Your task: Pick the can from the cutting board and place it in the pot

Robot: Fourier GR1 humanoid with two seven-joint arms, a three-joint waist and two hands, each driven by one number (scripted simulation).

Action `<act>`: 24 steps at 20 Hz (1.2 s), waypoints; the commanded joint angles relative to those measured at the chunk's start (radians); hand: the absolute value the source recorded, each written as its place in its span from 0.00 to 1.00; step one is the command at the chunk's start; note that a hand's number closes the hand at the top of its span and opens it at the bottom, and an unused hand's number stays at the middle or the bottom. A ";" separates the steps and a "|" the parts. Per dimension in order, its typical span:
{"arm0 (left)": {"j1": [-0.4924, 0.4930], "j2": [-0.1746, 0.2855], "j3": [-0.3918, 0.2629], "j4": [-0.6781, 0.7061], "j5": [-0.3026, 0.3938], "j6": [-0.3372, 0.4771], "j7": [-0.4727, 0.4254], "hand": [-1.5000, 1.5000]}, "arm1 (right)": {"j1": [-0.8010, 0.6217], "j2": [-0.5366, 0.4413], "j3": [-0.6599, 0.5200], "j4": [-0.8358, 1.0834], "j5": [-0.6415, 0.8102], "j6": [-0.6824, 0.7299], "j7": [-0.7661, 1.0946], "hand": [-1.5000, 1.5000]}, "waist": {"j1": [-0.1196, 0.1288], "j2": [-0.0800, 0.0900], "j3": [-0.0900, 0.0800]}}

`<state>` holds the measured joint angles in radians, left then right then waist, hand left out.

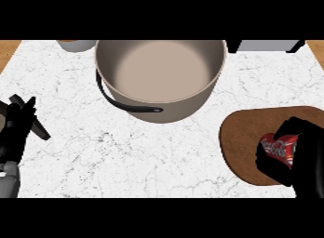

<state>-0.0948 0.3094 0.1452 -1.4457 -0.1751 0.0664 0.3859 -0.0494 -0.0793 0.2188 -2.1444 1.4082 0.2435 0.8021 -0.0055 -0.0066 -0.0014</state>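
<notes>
A red can (277, 148) lies on the round brown cutting board (251, 135) at the right of the counter. My right hand (314, 160) comes in from the lower right, with its fingers curled round the can and hiding most of it. The large beige pot (166, 100) stands at the top centre, its inside bare, with a black handle (127, 105) on its near left side. My left hand (15, 132) rests at the left edge, fingers straight and pointing up, holding nothing.
A grey vessel (77, 44) shows at the top left beside the pot. A grey box-like object (264, 45) sits at the top right. The white marble counter (124, 158) spreads between my hands, with wooden strips at both sides.
</notes>
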 commanded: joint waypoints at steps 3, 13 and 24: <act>0.023 -0.010 -0.006 -0.005 -0.001 -0.006 -0.025 0.50 | -0.198 0.043 0.125 -0.144 0.127 -0.010 0.051 1.00 | 0.014 0.002 0.000; -0.033 -0.001 0.009 -0.009 0.005 -0.025 0.021 0.50 | -0.781 0.079 0.082 0.092 -0.043 0.280 0.258 1.00 | 0.020 0.005 0.000; -0.024 -0.038 -0.031 0.003 -0.044 0.005 -0.006 0.50 | -1.139 0.079 -0.120 0.696 -0.265 0.044 0.304 1.00 | 0.043 0.012 0.000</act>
<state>-0.1292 0.2850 0.1278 -1.4398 -0.1980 0.0549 0.3880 -1.0572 -0.0047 0.1666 -1.6278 1.2073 0.3347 1.0221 0.0335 0.0040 -0.0015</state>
